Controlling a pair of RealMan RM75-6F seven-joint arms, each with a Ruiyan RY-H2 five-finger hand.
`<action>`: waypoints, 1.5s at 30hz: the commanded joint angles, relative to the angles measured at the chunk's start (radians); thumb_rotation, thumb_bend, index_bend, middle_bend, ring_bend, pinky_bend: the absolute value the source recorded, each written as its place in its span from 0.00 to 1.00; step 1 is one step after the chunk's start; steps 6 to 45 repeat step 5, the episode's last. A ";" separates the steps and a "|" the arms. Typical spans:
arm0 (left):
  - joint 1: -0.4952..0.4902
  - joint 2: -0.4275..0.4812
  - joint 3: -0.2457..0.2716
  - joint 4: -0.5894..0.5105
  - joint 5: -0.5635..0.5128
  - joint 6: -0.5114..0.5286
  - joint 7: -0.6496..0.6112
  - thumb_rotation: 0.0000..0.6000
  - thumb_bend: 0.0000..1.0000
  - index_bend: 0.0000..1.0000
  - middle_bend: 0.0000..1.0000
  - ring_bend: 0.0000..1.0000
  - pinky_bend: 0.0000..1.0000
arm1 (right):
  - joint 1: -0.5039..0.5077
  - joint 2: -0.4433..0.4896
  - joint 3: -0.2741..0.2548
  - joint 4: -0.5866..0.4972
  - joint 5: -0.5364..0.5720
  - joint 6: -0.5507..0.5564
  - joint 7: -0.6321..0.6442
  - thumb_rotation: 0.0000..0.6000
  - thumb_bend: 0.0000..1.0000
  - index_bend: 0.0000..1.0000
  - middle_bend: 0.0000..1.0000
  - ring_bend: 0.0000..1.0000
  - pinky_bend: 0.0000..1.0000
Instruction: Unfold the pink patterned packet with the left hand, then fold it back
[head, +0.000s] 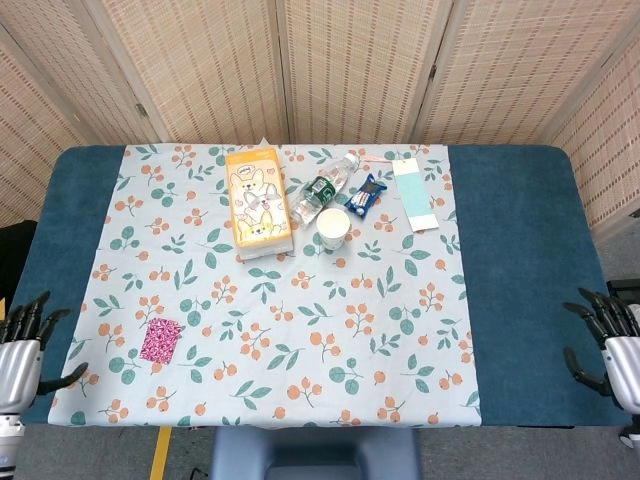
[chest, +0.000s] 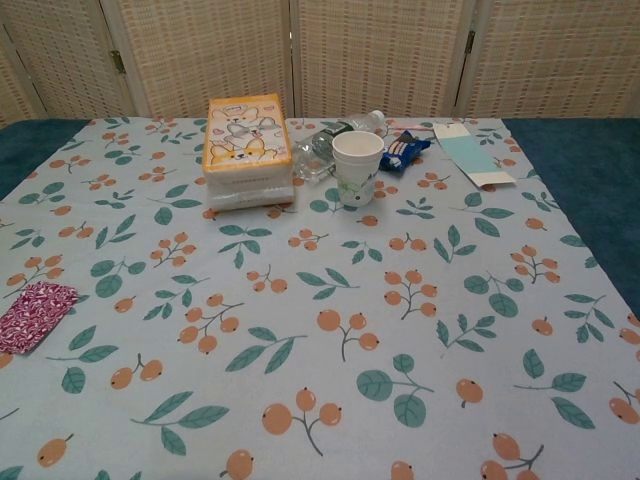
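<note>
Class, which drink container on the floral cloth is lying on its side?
The clear plastic bottle with the green label lies on its side; the white paper cup stands upright.

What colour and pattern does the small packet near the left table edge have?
The packet is pink-magenta with a fine white pattern; the chest view shows it best.

Blue-topped bench (head: 520, 260) is carrying a floral cloth (head: 300, 320), with pink patterned packet (head: 160, 340) lying near its front-left edge and tissue box (head: 257, 202), bottle (head: 322, 188), paper cup (head: 333, 228), snack wrapper (head: 365, 195), pale card (head: 414, 193) sitting toward the back.
</note>
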 joint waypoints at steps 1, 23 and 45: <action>0.001 -0.007 0.007 -0.021 0.030 0.003 0.034 1.00 0.22 0.23 0.00 0.00 0.00 | 0.001 -0.003 -0.003 -0.004 -0.010 0.008 -0.008 1.00 0.48 0.19 0.09 0.02 0.00; -0.008 -0.024 -0.016 -0.038 0.022 -0.001 0.071 1.00 0.22 0.23 0.00 0.00 0.00 | 0.001 -0.007 -0.001 -0.011 -0.006 0.009 -0.027 1.00 0.48 0.19 0.09 0.03 0.00; -0.008 -0.024 -0.016 -0.038 0.022 -0.001 0.071 1.00 0.22 0.23 0.00 0.00 0.00 | 0.001 -0.007 -0.001 -0.011 -0.006 0.009 -0.027 1.00 0.48 0.19 0.09 0.03 0.00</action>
